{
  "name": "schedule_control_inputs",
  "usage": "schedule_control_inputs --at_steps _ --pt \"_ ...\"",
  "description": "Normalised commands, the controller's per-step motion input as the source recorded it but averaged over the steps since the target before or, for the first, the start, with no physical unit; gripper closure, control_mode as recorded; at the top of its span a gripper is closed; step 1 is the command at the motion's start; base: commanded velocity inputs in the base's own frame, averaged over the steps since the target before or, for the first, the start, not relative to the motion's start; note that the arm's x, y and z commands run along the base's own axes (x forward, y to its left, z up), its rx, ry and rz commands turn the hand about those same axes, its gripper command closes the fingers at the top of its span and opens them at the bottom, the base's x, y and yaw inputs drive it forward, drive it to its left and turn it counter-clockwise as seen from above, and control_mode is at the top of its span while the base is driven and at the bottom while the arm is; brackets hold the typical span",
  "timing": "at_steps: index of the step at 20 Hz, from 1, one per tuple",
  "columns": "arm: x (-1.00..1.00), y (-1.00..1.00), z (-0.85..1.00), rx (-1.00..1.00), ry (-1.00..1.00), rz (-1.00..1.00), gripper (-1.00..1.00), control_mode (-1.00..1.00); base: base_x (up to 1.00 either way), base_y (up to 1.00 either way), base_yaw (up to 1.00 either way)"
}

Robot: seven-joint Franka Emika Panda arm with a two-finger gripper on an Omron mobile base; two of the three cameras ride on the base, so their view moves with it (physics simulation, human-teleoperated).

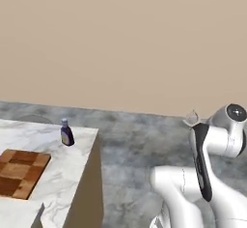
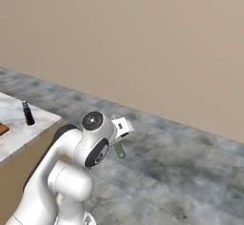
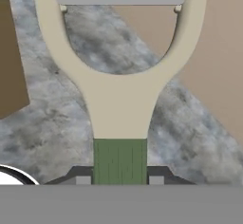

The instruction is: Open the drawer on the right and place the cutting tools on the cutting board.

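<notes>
Hand view, looking along the gripper (image 3: 119, 180): you see the jaws pinching a peeler (image 3: 119, 95) by its green handle, one dark fingertip (image 3: 81, 176) on each side of the grip. Its pale forked head rises straight up the picture and carries a grey blade bar across the top. Behind the peeler lies the mottled grey floor (image 3: 42, 123), with the tan wall at the right and a brown panel at the left edge.

Right base view: the hand sits high, just past the arm's upper joint, and the green handle hangs slanting below it, over the floor and well clear of the counter (image 2: 19, 133). Left base view: you can make out the looped head of the peeler poking up just left of the arm's top joint.

The cutting board (image 1: 19, 171) lies flat on the white marble counter, near its front left, with its left part cut off by the picture edge. A small dark bottle (image 1: 66, 133) stands upright near the counter's far right corner, apart from the board. The held peeler is well to the right of the counter.
</notes>
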Motion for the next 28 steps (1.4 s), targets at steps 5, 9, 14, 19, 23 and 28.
schedule_control_inputs --at_steps 5,9,14,19,23,28 --pt "0.00 0.00 0.00 0.00 0.00 0.00 1.00 1.00 0.09 -0.01 0.69" --pt "0.00 0.00 0.00 0.00 0.00 0.00 1.00 1.00 -0.01 0.00 0.68" --pt "0.00 0.00 0.00 0.00 0.00 0.00 1.00 1.00 0.00 0.00 0.64" --pt "0.00 0.00 0.00 0.00 0.00 0.00 1.00 1.00 0.03 -0.12 0.61" --pt "0.00 0.00 0.00 0.00 0.00 0.00 1.00 1.00 0.14 -0.09 0.56" --pt "0.00 0.00 0.00 0.00 0.00 0.00 1.00 1.00 0.23 0.00 0.51"
